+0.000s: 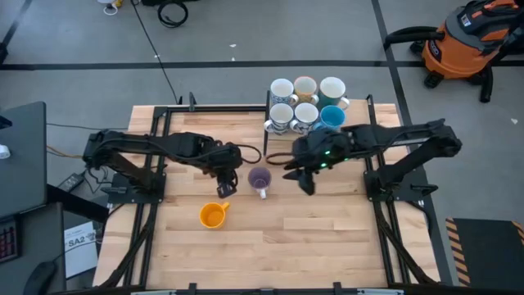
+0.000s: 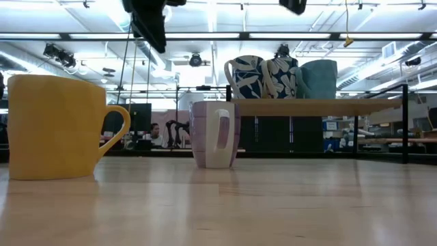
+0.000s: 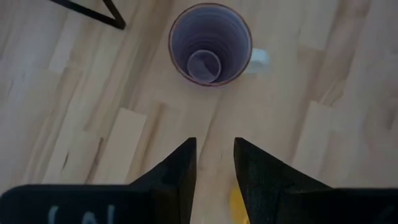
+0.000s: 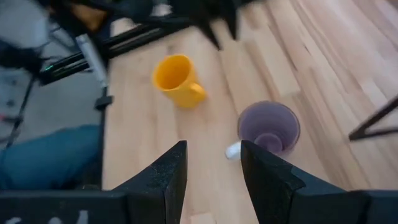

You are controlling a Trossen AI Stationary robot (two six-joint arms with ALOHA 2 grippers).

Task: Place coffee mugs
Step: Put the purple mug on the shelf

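Note:
A purple mug [image 1: 259, 178] stands upright on its base in the middle of the table, also shown in the low view [image 2: 215, 133] and both wrist views [image 3: 210, 43] [image 4: 268, 129]. A yellow-orange mug [image 1: 212, 215] [image 2: 54, 126] [image 4: 176, 78] stands upright nearer the front. Several more mugs [image 1: 305, 102] sit on a raised rack at the far edge: white, tan, dark-patterned and one blue [image 1: 332, 117]. My left gripper [image 1: 224, 188] [image 3: 214, 162] hovers left of the purple mug, open by a narrow gap. My right gripper [image 1: 307, 184] [image 4: 213, 168] hovers to its right, also open. Neither holds anything.
The rack's black frame [image 1: 268, 111] and wooden shelf [image 2: 321, 106] stand at the table's far edge, just behind both grippers. Bare wood [image 1: 327, 238] lies toward the near right. A monitor [image 1: 20, 156] sits off the left side, and an orange vacuum [image 1: 471, 37] is on the floor beyond.

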